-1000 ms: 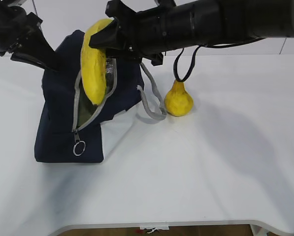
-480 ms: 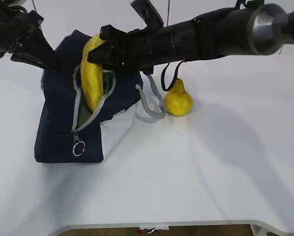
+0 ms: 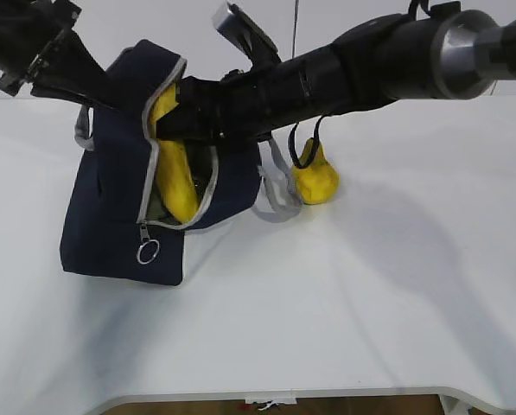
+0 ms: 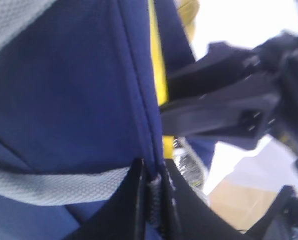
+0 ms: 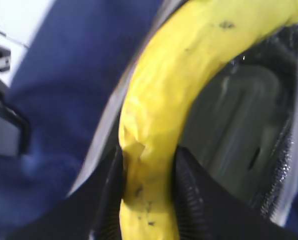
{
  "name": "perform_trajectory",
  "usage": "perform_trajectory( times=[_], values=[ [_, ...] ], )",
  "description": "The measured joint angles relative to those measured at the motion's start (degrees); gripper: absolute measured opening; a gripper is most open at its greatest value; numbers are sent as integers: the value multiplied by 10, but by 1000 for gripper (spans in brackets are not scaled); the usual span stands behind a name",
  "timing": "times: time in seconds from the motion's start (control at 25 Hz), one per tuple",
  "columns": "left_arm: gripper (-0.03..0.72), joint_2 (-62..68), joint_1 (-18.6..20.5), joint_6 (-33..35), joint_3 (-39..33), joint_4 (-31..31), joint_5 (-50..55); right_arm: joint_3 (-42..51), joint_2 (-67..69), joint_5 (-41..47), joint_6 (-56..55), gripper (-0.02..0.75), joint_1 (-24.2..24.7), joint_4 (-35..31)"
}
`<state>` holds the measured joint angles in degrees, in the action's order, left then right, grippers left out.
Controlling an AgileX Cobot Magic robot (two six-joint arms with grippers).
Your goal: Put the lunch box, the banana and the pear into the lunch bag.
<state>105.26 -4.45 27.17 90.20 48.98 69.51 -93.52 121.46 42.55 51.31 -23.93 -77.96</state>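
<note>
Exterior view: I saw the lunch bag (image 3: 124, 207) standing on the white table (image 3: 344, 294), its top tilted and its zipper mouth gaping. My right arm reached in nearly level from the right of the bag, forearm stretched long across the pear (image 3: 314, 177), which sat on the table just beside the bag's grey handle loop (image 3: 275, 194). The right gripper (image 3: 184, 117) was at the bag's mouth, clamped on the banana (image 3: 173, 169), whose lower half hung inside the opening. My left arm came down at a slant to the bag's upper rear corner; the left gripper (image 3: 83, 82) met the fabric there.

Left wrist view: the left gripper's (image 4: 151, 192) fingers (image 4: 134, 200) were pressed together on the bag's navy edge beside a grey webbing strap (image 4: 54, 185). A sliver of banana (image 4: 158, 75) showed past the edge, with the right gripper's black body beyond it.

Right wrist view: the right gripper's (image 5: 146, 192) fingers (image 5: 191, 195) pinched the banana (image 5: 173, 95) from both sides, over the bag's open mouth. A clear shape lay in the dark of the bag; I could not tell if it was the lunch box.
</note>
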Motion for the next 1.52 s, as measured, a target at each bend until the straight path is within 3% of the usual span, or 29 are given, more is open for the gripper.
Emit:
perform_trajectory(
  times=[0.36, 0.48, 0.68, 0.84, 1.08, 1.36, 1.52],
  values=[
    [17, 0, 0, 0, 0, 16, 0, 0, 0, 12, 0, 262, -4, 35],
    [17, 0, 0, 0, 0, 16, 0, -1, 0, 12, 0, 325, -10, 38],
    [17, -1, 0, 0, 0, 17, 0, -18, 1, 24, 0, 519, -13, 48],
    [17, -1, 1, 0, 0, 13, 0, -45, 2, 58, -8, 547, -6, 78],
    [17, -1, 1, 0, 0, 8, 0, -124, 2, 141, -128, 552, 8, 255],
    [17, -1, 1, 0, 0, -20, 0, -263, 2, 259, -299, 553, 11, 514],
    [17, -1, 1, 0, 0, -27, 0, -307, 2, 280, -406, 553, 11, 677]
  ],
)
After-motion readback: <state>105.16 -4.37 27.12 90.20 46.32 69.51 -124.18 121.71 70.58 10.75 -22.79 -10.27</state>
